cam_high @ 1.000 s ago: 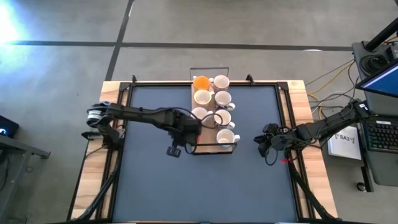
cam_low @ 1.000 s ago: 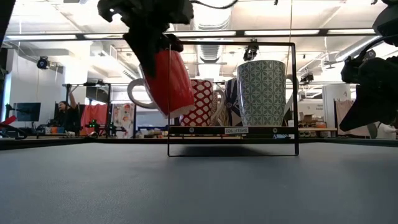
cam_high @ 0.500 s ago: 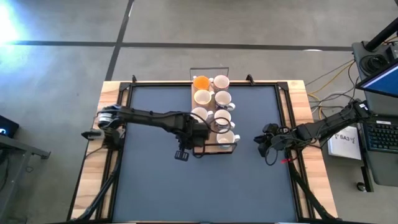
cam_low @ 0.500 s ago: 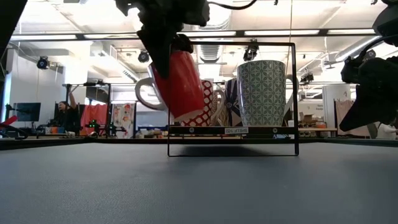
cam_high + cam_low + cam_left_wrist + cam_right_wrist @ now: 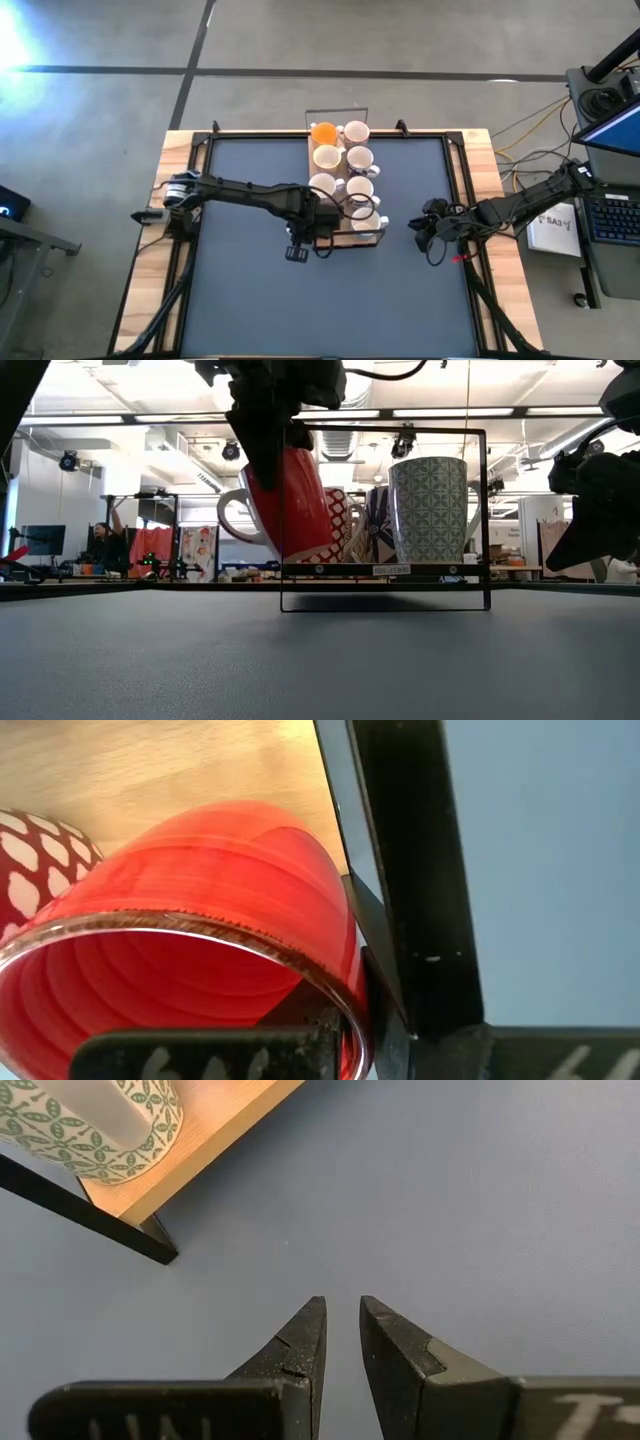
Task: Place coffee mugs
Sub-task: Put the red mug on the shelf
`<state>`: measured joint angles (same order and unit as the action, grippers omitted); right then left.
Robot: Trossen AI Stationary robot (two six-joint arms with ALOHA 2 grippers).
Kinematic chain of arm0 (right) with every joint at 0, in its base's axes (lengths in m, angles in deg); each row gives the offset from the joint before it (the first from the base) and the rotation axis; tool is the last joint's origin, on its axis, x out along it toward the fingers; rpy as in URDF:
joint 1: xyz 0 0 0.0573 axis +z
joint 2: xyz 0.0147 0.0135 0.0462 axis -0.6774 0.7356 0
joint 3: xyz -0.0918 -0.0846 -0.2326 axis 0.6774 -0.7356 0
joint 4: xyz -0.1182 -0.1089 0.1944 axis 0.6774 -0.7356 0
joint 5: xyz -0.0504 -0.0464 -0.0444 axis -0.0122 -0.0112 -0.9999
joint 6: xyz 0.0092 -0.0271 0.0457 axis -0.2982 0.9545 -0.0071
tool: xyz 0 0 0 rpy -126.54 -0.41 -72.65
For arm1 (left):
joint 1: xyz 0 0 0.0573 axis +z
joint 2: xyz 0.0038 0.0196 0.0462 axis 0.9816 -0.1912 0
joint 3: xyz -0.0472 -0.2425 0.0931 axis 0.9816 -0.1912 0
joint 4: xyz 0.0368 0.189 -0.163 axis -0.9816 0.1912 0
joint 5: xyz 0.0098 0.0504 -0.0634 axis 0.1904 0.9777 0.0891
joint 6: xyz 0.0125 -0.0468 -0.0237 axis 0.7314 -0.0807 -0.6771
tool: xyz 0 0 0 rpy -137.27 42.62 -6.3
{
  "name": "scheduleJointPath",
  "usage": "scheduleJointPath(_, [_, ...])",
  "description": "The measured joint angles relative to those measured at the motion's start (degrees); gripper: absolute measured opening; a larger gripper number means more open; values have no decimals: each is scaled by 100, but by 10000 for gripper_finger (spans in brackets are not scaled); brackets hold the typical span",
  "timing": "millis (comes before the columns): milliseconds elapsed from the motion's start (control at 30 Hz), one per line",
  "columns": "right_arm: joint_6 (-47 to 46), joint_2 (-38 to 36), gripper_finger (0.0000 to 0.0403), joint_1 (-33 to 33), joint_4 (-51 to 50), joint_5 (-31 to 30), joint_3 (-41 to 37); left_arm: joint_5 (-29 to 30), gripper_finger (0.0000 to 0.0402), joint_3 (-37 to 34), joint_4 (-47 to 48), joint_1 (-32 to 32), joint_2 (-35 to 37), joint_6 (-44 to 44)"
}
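From the left wrist I've got the red mug [image 5: 230,890] filling the frame, tilted, its glossy rim right against my dark fingers [image 5: 200,1055]. Just beside it, a red mug with white spots [image 5: 35,855] peeks in. Both sit over the wooden board [image 5: 170,765]. A black frame bar [image 5: 410,870] runs alongside, with blue-grey worktop [image 5: 550,850] beyond it.

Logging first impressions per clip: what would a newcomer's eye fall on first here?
The red mug, tilted in the left claw, which is shut on its rim at the near left corner of the wooden board. Next, the green-patterned mug beside it, with more mugs lined behind. The right claw waits apart over bare mat.
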<state>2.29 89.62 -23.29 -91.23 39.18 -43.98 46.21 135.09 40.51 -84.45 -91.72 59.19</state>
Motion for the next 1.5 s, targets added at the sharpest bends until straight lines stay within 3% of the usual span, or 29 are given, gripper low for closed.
scheduleJointPath(400, [1, 0, 54, -2, 0, -1, 0, 411, 9, -4, 86, 18, -1, 787])
scheduleJointPath(1500, [0, 0, 54, 0, 0, 0, 0, 334, 29, 131, -166, 186, 1, 736])
